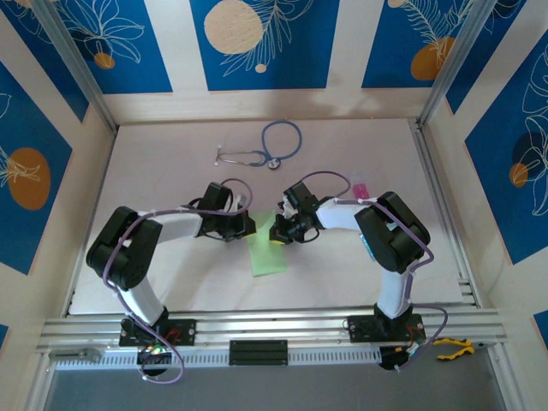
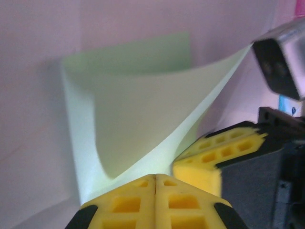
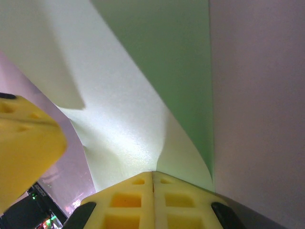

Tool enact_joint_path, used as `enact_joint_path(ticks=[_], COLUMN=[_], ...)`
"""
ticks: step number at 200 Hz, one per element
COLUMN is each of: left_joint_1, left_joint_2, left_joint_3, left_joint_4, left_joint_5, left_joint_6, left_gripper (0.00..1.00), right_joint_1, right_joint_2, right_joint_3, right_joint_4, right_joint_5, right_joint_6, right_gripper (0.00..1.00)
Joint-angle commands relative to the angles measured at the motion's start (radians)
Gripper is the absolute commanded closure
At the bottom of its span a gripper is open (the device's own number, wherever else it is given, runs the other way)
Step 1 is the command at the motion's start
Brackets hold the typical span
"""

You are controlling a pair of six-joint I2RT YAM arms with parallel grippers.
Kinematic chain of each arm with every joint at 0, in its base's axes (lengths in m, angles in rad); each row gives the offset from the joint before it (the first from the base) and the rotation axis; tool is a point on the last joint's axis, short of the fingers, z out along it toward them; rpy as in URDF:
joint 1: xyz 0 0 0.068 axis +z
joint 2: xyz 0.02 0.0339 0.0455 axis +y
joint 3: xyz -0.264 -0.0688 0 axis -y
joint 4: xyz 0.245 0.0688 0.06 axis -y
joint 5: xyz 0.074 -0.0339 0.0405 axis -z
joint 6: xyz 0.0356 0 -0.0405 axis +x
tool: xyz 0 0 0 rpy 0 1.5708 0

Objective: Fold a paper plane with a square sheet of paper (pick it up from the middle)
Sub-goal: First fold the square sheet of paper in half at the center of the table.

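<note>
**Desk:** Where is the paper, and who has it?

**Operator:** I see the square sheet of paper (image 1: 268, 254) in the middle of the worktop (image 1: 154, 171), a little toward its near edge. It is pale green, its near part flat and its far edge raised. My left gripper (image 2: 155, 177) is shut beside the paper's left edge, yellow pads (image 2: 128, 202) pressed together with no paper running into their seam. My right gripper (image 3: 152, 174) is clamped on the paper just beside, so the sheet bellies up in a curve.

**Desk:** Which step is that?

**Operator:** I read it as the first fold, well along, since the square is already doubled into a narrow strip.

**Desk:** And next?

**Operator:** I judge both arms must lay the raised edge down corner on corner, then press the bend flat. Uneven travel would skew the crease, and thin paper may slip from the pads. The stethoscope (image 1: 265, 150) near the far edge and the pink block (image 1: 360, 187) toward the right edge lie well apart from the work
</note>
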Motion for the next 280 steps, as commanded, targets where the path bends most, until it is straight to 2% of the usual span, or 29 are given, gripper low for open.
enact_joint_path(ticks=[1, 50, 83, 139, 223, 280], left_joint_1=[0.014, 0.037, 0.064, 0.074, 0.117, 0.158], left_joint_2=[0.046, 0.118, 0.112, 0.118, 0.22, 0.206], left_joint_3=[0.046, 0.052, 0.04, 0.154, 0.199, 0.195], left_joint_4=[-0.103, -0.152, -0.121, -0.161, -0.212, -0.164], left_joint_5=[-0.028, -0.072, -0.017, 0.059, -0.008, -0.065], left_joint_6=[0.053, 0.133, 0.109, 0.124, 0.174, 0.093], left_gripper=[0.97, 0.99, 0.98, 0.96, 0.98, 0.98], right_joint_1=[0.008, 0.009, 0.01, 0.009, 0.009, 0.008], right_joint_2=[0.057, 0.051, 0.047, 0.053, 0.054, 0.058], right_joint_3=[-0.043, -0.043, -0.052, -0.051, -0.052, -0.054], right_joint_4=[-0.193, -0.197, -0.194, -0.195, -0.197, -0.196], right_joint_5=[0.109, 0.109, 0.112, 0.113, 0.113, 0.113], right_joint_6=[-0.013, -0.013, -0.011, -0.015, -0.016, -0.016], right_gripper=[1.0, 1.0, 1.0, 1.0, 1.0, 1.0])
